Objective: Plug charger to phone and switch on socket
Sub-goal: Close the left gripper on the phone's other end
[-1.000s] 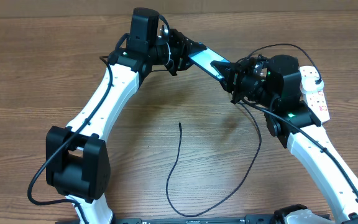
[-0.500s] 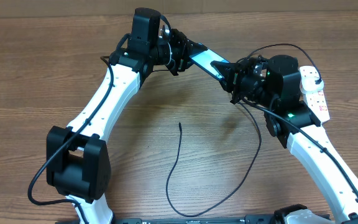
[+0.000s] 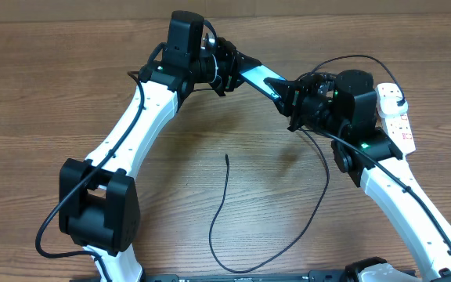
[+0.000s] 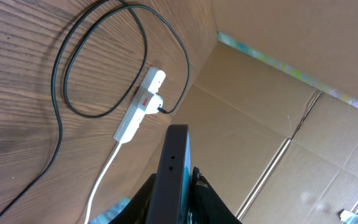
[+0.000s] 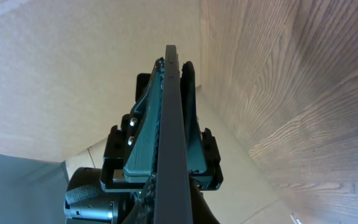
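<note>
Left hand [image 3: 227, 69] is closing on the phone that right hand [image 3: 290, 99] clamps above the worktop [image 3: 53, 94].
Left wrist view alone shows the socket [image 4: 137, 112] whole, charger [image 4: 161, 111] plugged in.

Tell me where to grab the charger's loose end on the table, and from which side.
Grip the charger just behind its free tip, coming straight down from above. That stretch lies flat and nearly straight on the table, running toward the robot, so the jaws should probably close across it, left to right.
</note>
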